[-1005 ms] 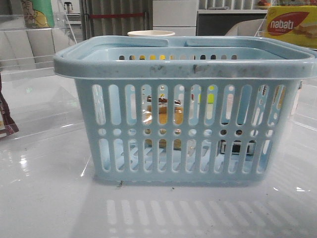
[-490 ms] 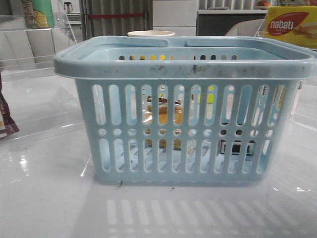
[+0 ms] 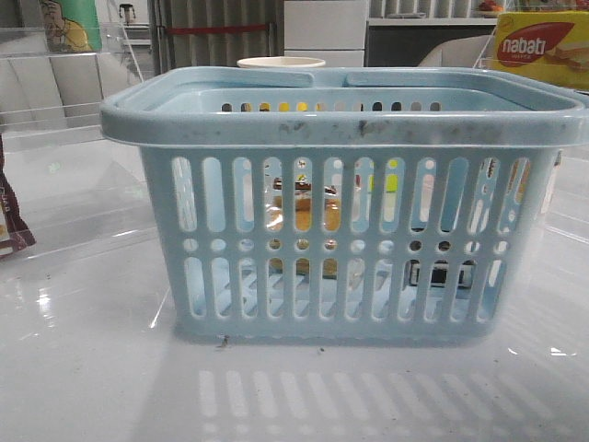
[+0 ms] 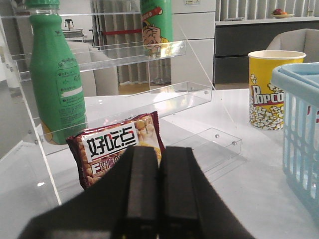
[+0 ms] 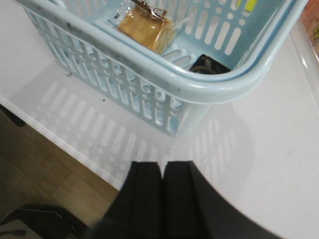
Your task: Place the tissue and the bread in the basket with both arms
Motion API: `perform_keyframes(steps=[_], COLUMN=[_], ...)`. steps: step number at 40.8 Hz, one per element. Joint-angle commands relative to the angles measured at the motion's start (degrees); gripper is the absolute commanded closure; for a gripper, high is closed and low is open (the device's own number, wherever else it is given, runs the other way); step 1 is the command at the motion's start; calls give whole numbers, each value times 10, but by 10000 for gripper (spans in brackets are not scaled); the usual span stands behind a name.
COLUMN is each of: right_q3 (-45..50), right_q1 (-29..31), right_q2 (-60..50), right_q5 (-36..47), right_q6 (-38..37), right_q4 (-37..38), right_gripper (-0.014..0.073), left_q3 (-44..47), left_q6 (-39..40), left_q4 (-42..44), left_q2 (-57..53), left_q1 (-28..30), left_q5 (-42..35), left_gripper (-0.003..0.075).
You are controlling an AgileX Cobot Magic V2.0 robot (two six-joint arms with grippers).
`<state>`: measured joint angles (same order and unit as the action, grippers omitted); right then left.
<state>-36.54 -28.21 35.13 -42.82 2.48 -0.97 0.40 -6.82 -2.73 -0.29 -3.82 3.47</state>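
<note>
The light blue basket (image 3: 345,129) stands in the middle of the white table. The bread (image 5: 144,27), tan in a clear wrapper, lies inside it and shows through the slots in the front view (image 3: 308,210). A dark patch low in the basket (image 5: 208,64) (image 3: 442,274) is a black object with a round ring, mostly hidden. My left gripper (image 4: 159,152) is shut and empty, away from the basket (image 4: 299,124), near a snack bag. My right gripper (image 5: 162,167) is shut and empty, above the table's front edge, outside the basket's rim (image 5: 164,82). Neither gripper shows in the front view.
A red snack bag (image 4: 117,149) leans by a clear acrylic shelf (image 4: 164,94) holding a green bottle (image 4: 55,74). A yellow popcorn cup (image 4: 266,89) stands behind the basket. A nabati box (image 3: 543,46) sits at the back right. The table's front edge (image 5: 65,142) drops to the floor.
</note>
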Motion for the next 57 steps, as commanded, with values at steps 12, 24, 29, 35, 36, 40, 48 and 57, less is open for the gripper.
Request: perform_keyframes(steps=[12, 24, 29, 35, 36, 40, 48, 57], right_q3=[-16, -16, -16, -16, -16, -16, -16, -16], right_q1=[1, 1, 1, 1, 1, 1, 1, 1], right_q2=[-1, -1, -1, -1, -1, -1, -1, -1], right_q5=[29, 29, 29, 29, 29, 29, 29, 29], right_q6=[2, 2, 2, 2, 2, 2, 2, 2], right_q4=[2, 2, 2, 2, 2, 2, 2, 2], right_gripper=[538, 538, 538, 538, 538, 538, 538, 538], left_q3=[4, 4, 4, 4, 4, 4, 4, 4], left_q6=[50, 50, 50, 50, 50, 50, 50, 50], left_q4=[45, 45, 45, 45, 45, 45, 45, 45], left_q2=[-11, -11, -10, -10, -10, -10, -10, -10], left_q1=[3, 3, 3, 3, 3, 3, 3, 3], left_q5=[-73, -89, -89, -89, -89, -89, -89, -89], left_gripper=[627, 627, 627, 627, 627, 627, 627, 627])
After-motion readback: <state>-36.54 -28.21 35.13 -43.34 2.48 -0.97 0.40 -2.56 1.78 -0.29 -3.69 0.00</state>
